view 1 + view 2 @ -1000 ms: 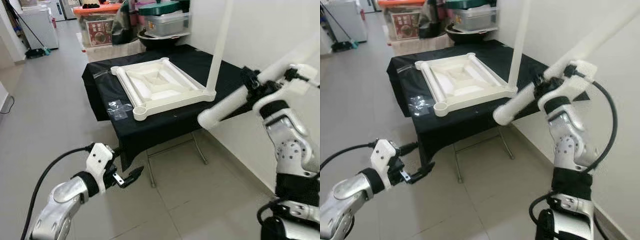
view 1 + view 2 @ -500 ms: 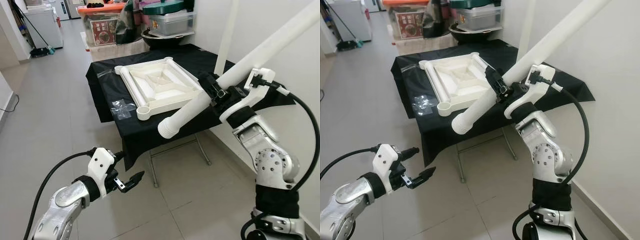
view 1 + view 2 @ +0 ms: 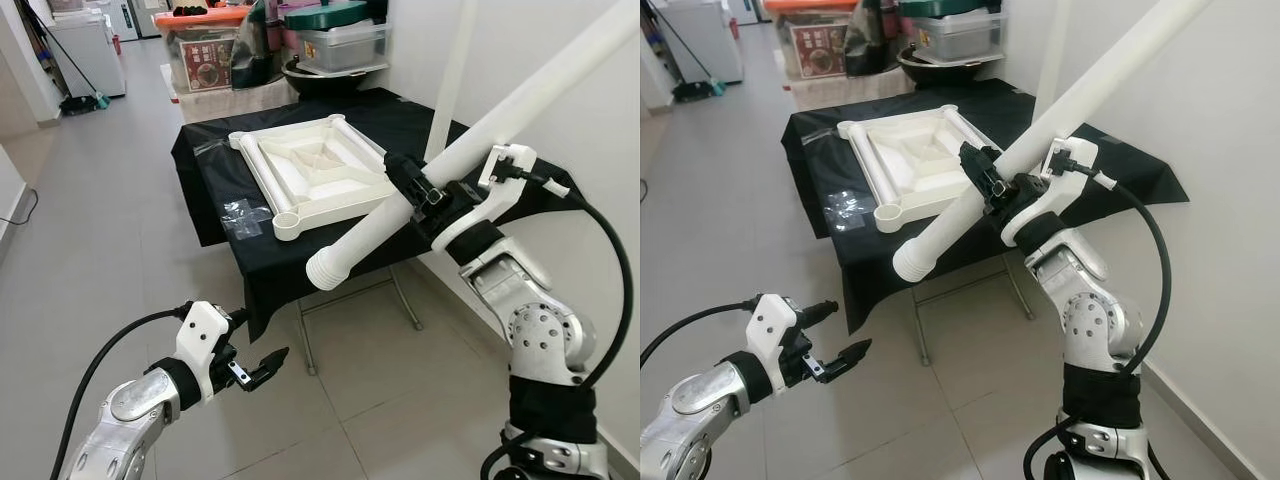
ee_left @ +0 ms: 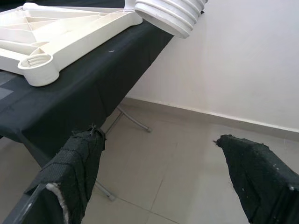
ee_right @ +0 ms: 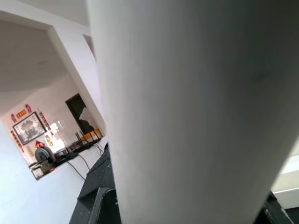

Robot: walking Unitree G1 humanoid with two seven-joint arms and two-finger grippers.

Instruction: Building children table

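A white children's tabletop (image 3: pixel 318 178) lies upside down on a black-draped folding table (image 3: pixel 300 250). One white leg (image 3: pixel 450 70) stands upright in its near right corner socket; the near left corner socket (image 3: pixel 285 224) is empty. My right gripper (image 3: pixel 418 190) is shut on a second long white leg (image 3: pixel 470 140), held slanted with its threaded end (image 3: pixel 325 272) low, past the table's front edge. That threaded end (image 4: pixel 170 13) hangs to the right of the tabletop in the left wrist view. My left gripper (image 3: pixel 250 360) is open and empty, at about table height.
Behind the table stand storage boxes (image 3: pixel 205 55), a lidded pot and tubs (image 3: pixel 335 35). A clear plastic bag (image 3: pixel 243 215) lies on the black cloth's left side. A white wall (image 3: pixel 600 150) runs along the right. Grey tiled floor (image 3: pixel 90 230) stretches left and in front.
The right arm swung the leg down from the right until its threaded end hangs before the table, lately easing slightly left and lower. The left gripper stays at about table height.
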